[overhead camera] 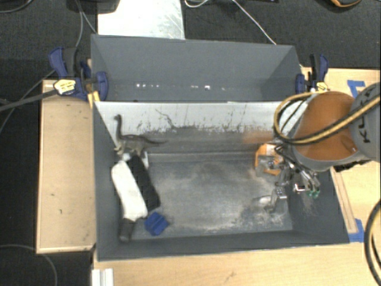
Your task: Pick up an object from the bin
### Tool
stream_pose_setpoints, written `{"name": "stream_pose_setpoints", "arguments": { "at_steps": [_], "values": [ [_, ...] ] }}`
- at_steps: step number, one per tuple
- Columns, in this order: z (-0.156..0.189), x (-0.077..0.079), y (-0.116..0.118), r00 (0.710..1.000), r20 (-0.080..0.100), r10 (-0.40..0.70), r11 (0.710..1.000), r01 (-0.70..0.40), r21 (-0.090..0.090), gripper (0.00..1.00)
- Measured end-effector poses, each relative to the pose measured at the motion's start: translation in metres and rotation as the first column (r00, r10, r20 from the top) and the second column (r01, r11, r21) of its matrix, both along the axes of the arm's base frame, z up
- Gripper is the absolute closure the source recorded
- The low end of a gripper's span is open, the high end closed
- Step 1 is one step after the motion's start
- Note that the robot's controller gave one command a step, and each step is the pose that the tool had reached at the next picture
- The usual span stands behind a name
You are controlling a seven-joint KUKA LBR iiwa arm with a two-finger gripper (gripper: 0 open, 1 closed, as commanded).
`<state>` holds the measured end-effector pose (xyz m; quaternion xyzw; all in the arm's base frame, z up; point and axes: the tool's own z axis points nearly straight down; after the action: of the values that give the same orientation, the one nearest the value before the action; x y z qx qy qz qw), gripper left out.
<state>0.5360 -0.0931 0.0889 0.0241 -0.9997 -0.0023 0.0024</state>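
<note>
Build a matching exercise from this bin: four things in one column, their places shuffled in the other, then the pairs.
Things
1. grey toy dinosaur
2. white roll
3. blue piece
4. tool

Places
A. right part of the bin, over bare floor
B. lower left of the view, near the front wall
C. upper left, at the foot of the back wall
D. along the left side, beside a black object

Pairs: 1-C, 2-D, 3-B, 4-A
</note>
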Motion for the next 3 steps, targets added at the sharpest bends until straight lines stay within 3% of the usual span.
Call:
{"name": "stream_pose_setpoints", "arguments": {
  "at_steps": [1,2,3],
  "values": [
    [-0.019,-0.025,0.005,0.989,0.008,0.147,0.989,-0.147,-0.004,0.0],
    [0.012,-0.009,-0.035,1.0,0.005,-0.029,1.0,0.029,-0.001,0.0],
    [-0.019,-0.032,-0.022,0.98,0.008,-0.199,0.98,0.199,-0.003,0.0]
  ]
}}
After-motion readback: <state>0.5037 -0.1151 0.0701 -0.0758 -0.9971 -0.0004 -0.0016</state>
